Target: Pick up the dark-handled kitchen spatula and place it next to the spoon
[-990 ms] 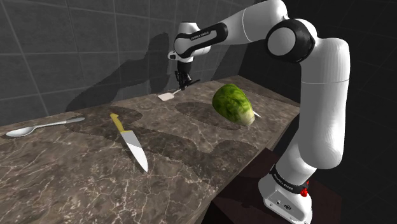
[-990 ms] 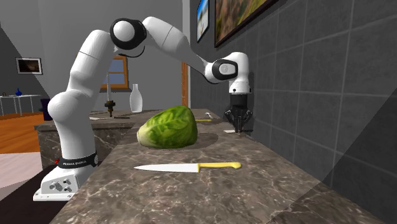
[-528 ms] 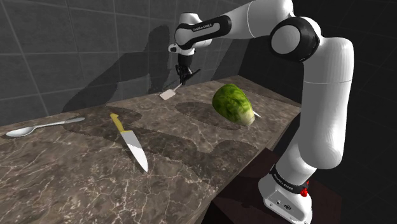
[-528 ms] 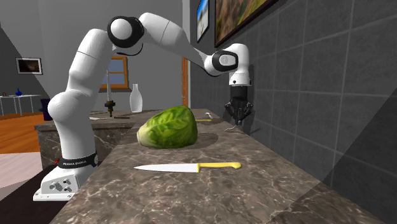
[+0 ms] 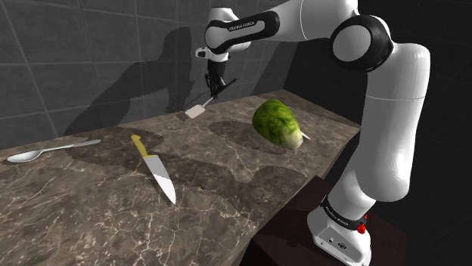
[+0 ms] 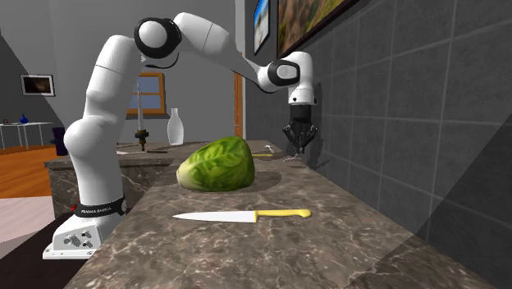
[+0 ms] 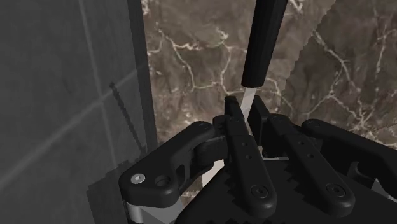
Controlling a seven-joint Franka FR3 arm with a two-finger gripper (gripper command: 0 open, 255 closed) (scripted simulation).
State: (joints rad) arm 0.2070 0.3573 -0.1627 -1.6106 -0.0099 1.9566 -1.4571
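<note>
The arm has risen, lifting the spatula (image 5: 197, 109) with it. The gripper (image 5: 214, 91) is clenched on the spatula's thin white neck. The dark handle juts past the fingertips, and the pale blade hangs tilted over the counter's (image 5: 91, 219) back edge, near the wall (image 5: 68, 60). The spoon (image 5: 45, 151) lies well apart along that edge, toward the shoulder view's left. A knife (image 5: 153, 168) and a lettuce (image 5: 278, 125) lie on the counter.

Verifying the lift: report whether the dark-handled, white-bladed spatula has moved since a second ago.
Yes. The spatula, clasped in the black gripper, has risen slightly relative to the green lettuce head.
</note>
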